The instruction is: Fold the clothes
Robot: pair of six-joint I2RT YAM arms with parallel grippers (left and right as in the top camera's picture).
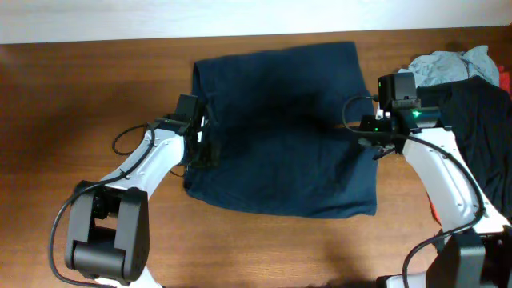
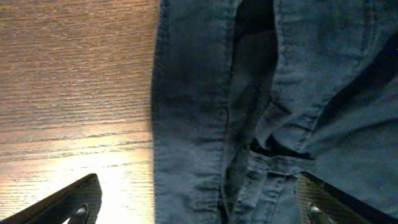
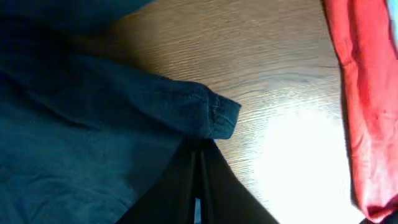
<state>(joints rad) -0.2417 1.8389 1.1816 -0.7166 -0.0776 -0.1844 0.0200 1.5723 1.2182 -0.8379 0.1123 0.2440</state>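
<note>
The dark navy shorts (image 1: 280, 136) lie spread flat on the wooden table, mid-table toward the back. My left gripper (image 1: 204, 140) is at their left edge. In the left wrist view its fingers (image 2: 199, 208) are wide open, straddling the seamed edge of the shorts (image 2: 249, 93). My right gripper (image 1: 370, 142) is at the shorts' right edge. In the right wrist view its fingers (image 3: 200, 146) are pressed together, and a folded hem corner of the shorts (image 3: 74, 124) sits at their tips.
A pile of other clothes lies at the right: a light grey shirt (image 1: 448, 64), a black garment (image 1: 484, 136) and a red shirt (image 3: 360, 93). Bare wood (image 1: 72, 104) lies to the left and in front of the shorts.
</note>
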